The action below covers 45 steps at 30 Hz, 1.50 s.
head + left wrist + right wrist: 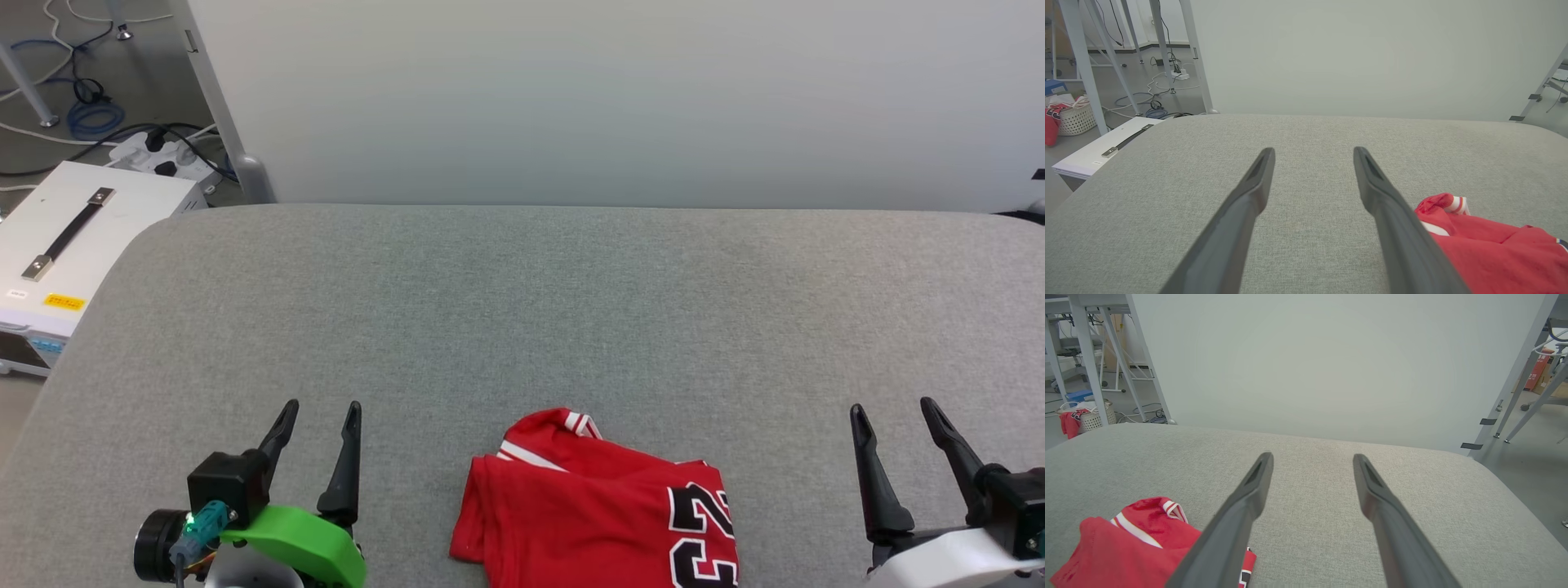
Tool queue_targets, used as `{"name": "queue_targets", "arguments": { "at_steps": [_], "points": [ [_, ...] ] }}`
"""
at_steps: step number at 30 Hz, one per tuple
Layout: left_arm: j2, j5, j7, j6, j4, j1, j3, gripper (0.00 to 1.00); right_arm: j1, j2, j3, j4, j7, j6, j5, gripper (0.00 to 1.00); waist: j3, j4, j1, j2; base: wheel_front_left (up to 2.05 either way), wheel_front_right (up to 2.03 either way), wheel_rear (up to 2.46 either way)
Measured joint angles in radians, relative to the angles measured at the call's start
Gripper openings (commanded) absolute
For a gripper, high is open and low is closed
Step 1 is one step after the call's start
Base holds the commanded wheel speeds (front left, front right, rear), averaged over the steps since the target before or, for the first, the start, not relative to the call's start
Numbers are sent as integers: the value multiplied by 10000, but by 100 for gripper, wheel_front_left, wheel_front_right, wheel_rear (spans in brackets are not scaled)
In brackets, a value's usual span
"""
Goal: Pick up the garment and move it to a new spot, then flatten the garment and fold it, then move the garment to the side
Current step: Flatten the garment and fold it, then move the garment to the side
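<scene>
Garment (588, 510), red, chest number uppermost, striped trim at its far edge. Lies as a compact, partly doubled-over bundle at the near edge of the grey padded surface (522, 310). Sits to the right of the left gripper (322, 407) and to the left of the right gripper (891, 406), apart from both. Both pairs of fingers spread wide, holding nothing, tips about level with the bundle's far edge. Fits two stages alike: a loose heap waiting to be lifted, or a folded shirt set down at its final spot. Step in hand not settled by this moment. Should a grasp follow, calls for fingers lowered onto a fabric edge, closing on few layers rather than the whole stack. Left of the left gripper and off the surface, a white case (73, 237).
</scene>
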Motion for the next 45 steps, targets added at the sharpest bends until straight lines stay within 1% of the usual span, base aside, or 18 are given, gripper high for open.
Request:
{"name": "queue_targets", "arguments": {
  "at_steps": [7,16,20,23,28,31,35,40,45],
  "points": [
    [12,-44,-29,102,-12,0,127,100,334,107,81,-470,230,0,-113,100,103,-121,0,0,0,0,0],
    [15,-105,-61,130,0,-13,222,100,286,184,130,-441,311,0,-121,100,247,-142,0,0,0,0,0],
    [2,-117,-117,132,-2,-60,259,100,242,215,-31,-81,727,0,184,100,333,-55,0,0,0,0,0],
    [-8,-192,-186,140,23,-64,336,100,160,234,-282,366,1313,0,957,100,428,17,0,0,0,0,0],
    [-94,-209,-280,136,50,-220,374,100,123,176,-775,1400,3150,0,2545,100,561,255,0,0,0,0,0],
    [-159,-209,-282,42,58,-415,336,100,58,36,-826,1973,4207,0,3269,100,698,433,0,0,0,0,0],
    [-247,-205,-314,-125,79,-752,284,100,-319,-90,-510,2522,4876,0,4107,100,947,694,0,0,0,0,0],
    [-458,-201,-382,-313,184,-1051,284,100,-858,-268,447,3149,5409,0,5252,100,1318,1053,0,0,0,0,0],
    [-552,-174,-449,-424,339,-1242,372,100,-1398,-479,924,3885,5745,2,5848,100,1729,1312,0,0,0,0,0]
  ]
}}
